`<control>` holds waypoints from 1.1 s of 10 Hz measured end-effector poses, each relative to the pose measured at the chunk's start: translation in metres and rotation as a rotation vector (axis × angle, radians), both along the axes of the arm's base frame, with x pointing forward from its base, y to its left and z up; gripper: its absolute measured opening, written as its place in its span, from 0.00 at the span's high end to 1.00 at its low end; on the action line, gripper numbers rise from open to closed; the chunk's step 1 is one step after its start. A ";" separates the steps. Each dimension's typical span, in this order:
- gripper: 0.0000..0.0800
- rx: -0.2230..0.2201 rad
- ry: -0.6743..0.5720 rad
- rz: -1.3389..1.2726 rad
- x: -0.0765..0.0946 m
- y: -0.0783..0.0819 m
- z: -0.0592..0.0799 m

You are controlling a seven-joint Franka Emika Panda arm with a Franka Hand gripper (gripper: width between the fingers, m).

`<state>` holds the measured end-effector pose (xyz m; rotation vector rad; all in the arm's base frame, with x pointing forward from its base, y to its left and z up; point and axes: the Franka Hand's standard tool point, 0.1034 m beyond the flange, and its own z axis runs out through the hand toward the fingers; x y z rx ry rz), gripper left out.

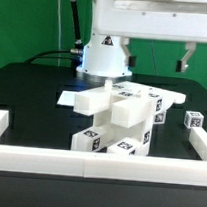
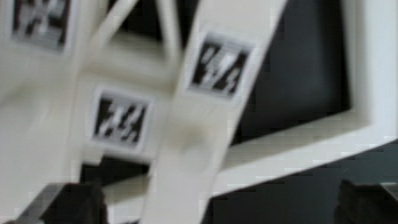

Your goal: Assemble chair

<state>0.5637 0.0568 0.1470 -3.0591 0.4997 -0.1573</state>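
Observation:
The white chair parts (image 1: 119,115) stand stacked in the middle of the black table, several with black-and-white tags facing forward. A small tagged white block (image 1: 193,121) lies apart at the exterior view's right. My gripper (image 1: 185,61) hangs in the air above the front of the stack, towards that right side. In the wrist view the gripper (image 2: 222,206) is open, with dark fingertips (image 2: 64,204) far apart at the frame edge. Blurred white tagged bars (image 2: 199,110) lie below, one running between the fingers. I cannot tell whether anything touches it.
White border rails (image 1: 87,167) close the table's front and sides, and one shows in the wrist view (image 2: 329,138). The marker board (image 1: 69,96) lies flat behind the stack at the exterior view's left. The robot base (image 1: 103,57) stands at the back.

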 end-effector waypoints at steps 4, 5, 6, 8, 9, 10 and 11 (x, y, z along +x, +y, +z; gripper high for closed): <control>0.19 0.005 -0.008 0.003 -0.008 0.014 0.000; 0.19 0.005 -0.008 0.004 -0.008 0.014 0.000; 0.19 0.010 -0.004 -0.024 -0.010 0.017 0.000; 0.19 0.028 0.030 -0.072 -0.039 0.044 -0.006; 0.19 0.041 0.051 -0.095 -0.053 0.055 -0.010; 0.19 0.064 0.079 -0.113 -0.067 0.068 -0.016; 0.19 0.084 0.084 -0.131 -0.074 0.077 -0.020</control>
